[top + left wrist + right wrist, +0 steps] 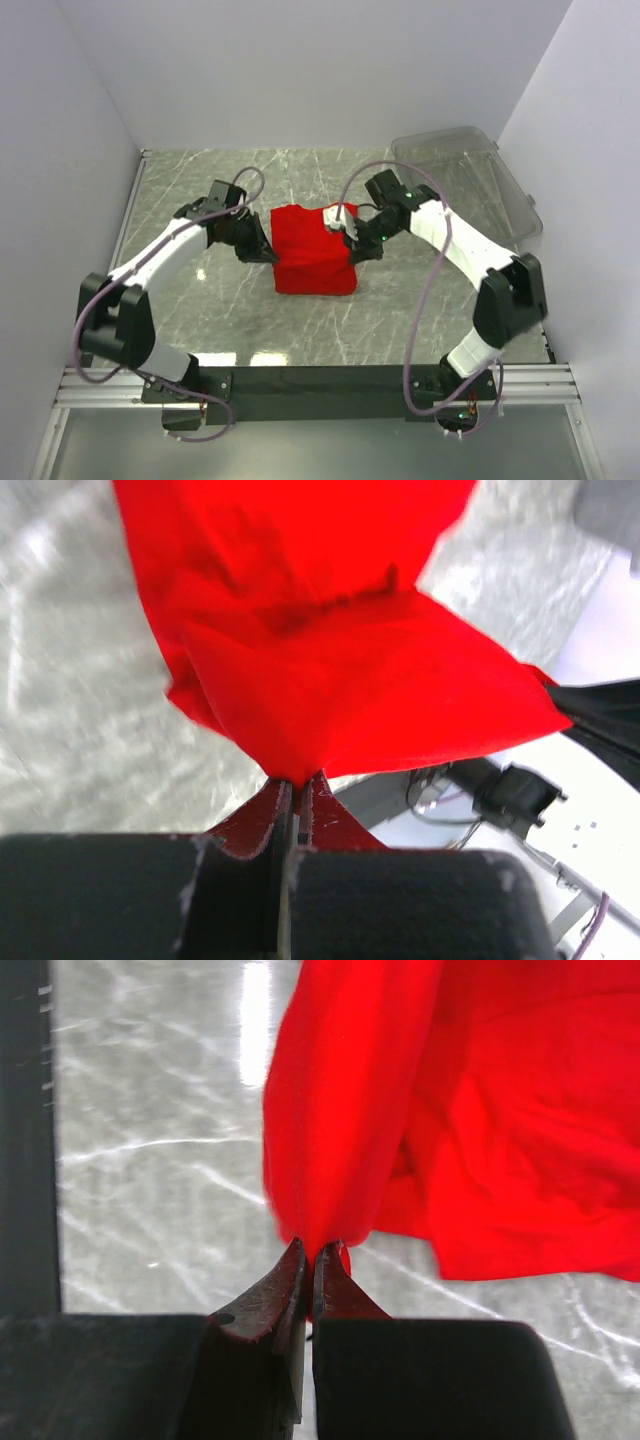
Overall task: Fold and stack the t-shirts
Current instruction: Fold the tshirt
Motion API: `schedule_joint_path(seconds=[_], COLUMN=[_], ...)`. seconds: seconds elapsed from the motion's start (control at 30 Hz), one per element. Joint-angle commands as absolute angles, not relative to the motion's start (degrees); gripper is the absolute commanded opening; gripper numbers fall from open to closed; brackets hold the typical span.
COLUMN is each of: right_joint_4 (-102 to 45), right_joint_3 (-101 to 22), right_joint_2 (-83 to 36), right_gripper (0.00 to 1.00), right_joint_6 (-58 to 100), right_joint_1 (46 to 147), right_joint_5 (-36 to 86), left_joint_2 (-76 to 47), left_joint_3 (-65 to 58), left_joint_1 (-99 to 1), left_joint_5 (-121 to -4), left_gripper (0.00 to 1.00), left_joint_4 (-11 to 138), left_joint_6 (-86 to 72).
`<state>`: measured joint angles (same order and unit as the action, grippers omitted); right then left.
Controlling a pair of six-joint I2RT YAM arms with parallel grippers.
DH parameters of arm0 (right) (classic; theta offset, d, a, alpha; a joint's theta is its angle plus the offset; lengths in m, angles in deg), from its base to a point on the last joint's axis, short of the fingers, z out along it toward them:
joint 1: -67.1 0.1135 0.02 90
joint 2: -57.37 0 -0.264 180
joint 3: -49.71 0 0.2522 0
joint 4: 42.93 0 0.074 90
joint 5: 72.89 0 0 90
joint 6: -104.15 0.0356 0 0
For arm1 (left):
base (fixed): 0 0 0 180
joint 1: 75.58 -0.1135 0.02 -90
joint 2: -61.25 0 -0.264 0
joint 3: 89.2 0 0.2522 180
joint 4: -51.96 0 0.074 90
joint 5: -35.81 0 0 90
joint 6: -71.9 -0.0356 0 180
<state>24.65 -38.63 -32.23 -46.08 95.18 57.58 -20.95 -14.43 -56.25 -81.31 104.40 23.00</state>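
Note:
A red t-shirt (314,251) lies partly folded in the middle of the marble table. My left gripper (264,250) is shut on its left edge; the left wrist view shows the red cloth (340,670) pinched between the closed jaws of that gripper (297,783) and lifted. My right gripper (355,240) is shut on the shirt's right edge; the right wrist view shows a fold of the cloth (340,1130) hanging from the closed jaws of that gripper (318,1255) above the table.
A clear plastic bin (470,180) stands at the back right against the white wall. White walls enclose the table on the left, back and right. The black rail (320,380) with the arm bases runs along the near edge.

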Motion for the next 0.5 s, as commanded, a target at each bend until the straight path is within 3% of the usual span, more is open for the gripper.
schedule_joint_path(seconds=[0.0,0.47], right_joint_4=[25.67,32.35], right_joint_3=[-46.30,-69.41], right_joint_2=[-36.75,-57.22], right_gripper=[0.00,0.00], right_joint_6=[-44.92,-45.80], right_joint_1=[93.82,90.05], right_joint_5=[56.40,54.38], left_joint_2=[-24.52,-44.38], left_joint_3=[-8.57,9.63], left_joint_1=[-58.35,-62.05], left_joint_5=[-80.91,-85.75], left_gripper=[0.01,0.01], left_joint_4=[103.16,104.22], left_joint_6=[19.78,14.51])
